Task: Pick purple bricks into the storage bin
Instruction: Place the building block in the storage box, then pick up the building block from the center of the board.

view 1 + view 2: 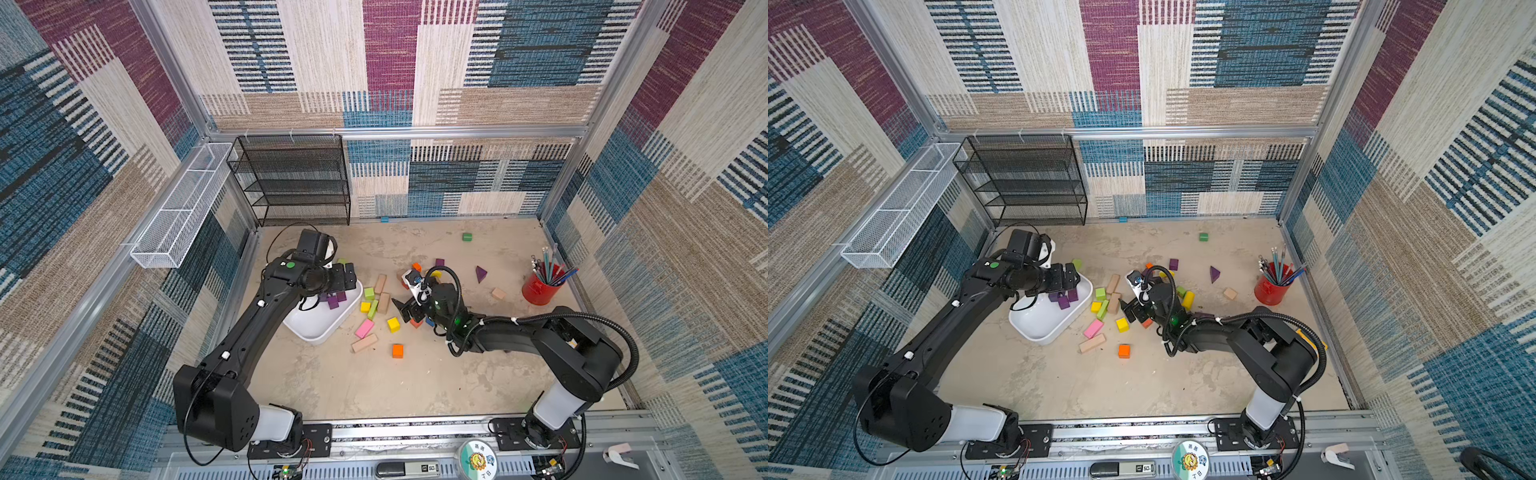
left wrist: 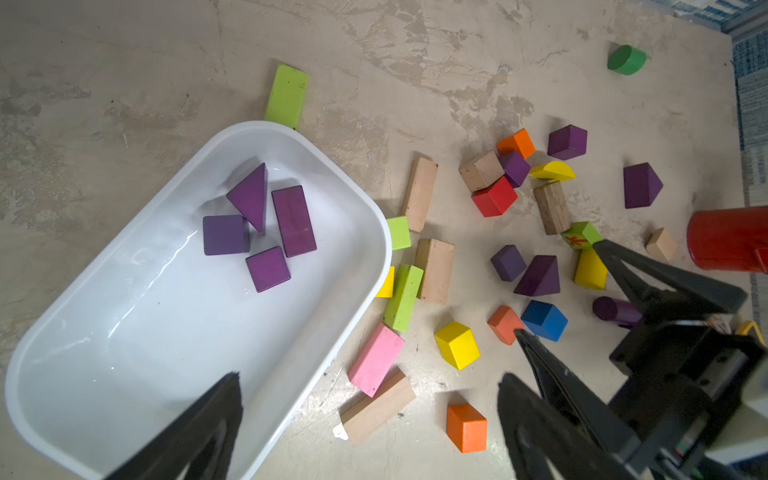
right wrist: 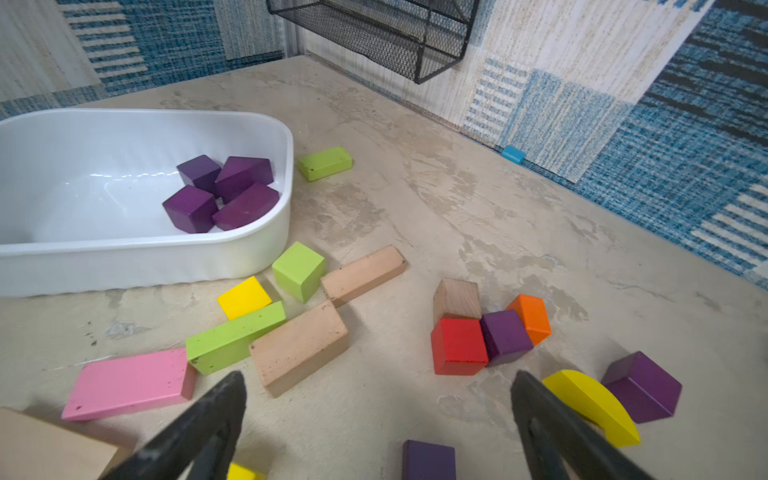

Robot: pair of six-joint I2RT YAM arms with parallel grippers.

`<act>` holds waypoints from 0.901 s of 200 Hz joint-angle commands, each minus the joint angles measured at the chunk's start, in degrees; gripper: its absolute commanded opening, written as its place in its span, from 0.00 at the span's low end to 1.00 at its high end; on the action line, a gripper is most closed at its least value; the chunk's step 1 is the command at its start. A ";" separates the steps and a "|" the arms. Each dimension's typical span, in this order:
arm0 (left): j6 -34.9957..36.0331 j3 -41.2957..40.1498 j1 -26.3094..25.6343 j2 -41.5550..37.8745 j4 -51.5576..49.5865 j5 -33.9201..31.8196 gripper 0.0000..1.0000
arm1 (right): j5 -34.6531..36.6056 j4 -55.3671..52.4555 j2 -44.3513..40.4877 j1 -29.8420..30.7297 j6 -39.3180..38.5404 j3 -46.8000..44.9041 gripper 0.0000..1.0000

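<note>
Inside the storage bin [image 2: 145, 332] at left lie 4 purple bricks [image 2: 293, 220]; others [image 2: 567, 142] litter the floor [image 2: 124, 62] rightward. Left gripper [image 2: 369, 376] and right gripper [image 3: 378, 375] jaws are spread, empty. The red cup [image 1: 540, 291] at right holds pencils [image 1: 548, 266].

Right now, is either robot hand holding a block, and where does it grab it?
Nothing is held. The left gripper is open over the bin's edge, and the right gripper is open above the table. Nothing sits between either one's fingers.
</note>
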 commanded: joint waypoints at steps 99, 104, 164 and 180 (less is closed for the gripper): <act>3.74 -7.00 -9.12 -9.91 1.62 1.17 0.93 | 13.53 -15.38 -2.75 -2.19 12.82 5.77 1.00; 3.77 -6.98 -9.13 -10.06 1.68 1.50 0.93 | 13.76 -15.98 -3.63 -2.18 13.38 5.56 1.00; 3.26 -7.92 -9.13 -11.57 3.09 4.12 0.92 | 12.02 -27.00 -12.18 -4.62 20.19 6.05 1.00; 3.11 -8.07 -9.13 -11.23 3.18 4.73 0.91 | 9.29 -30.86 -12.05 -5.42 22.04 7.78 1.00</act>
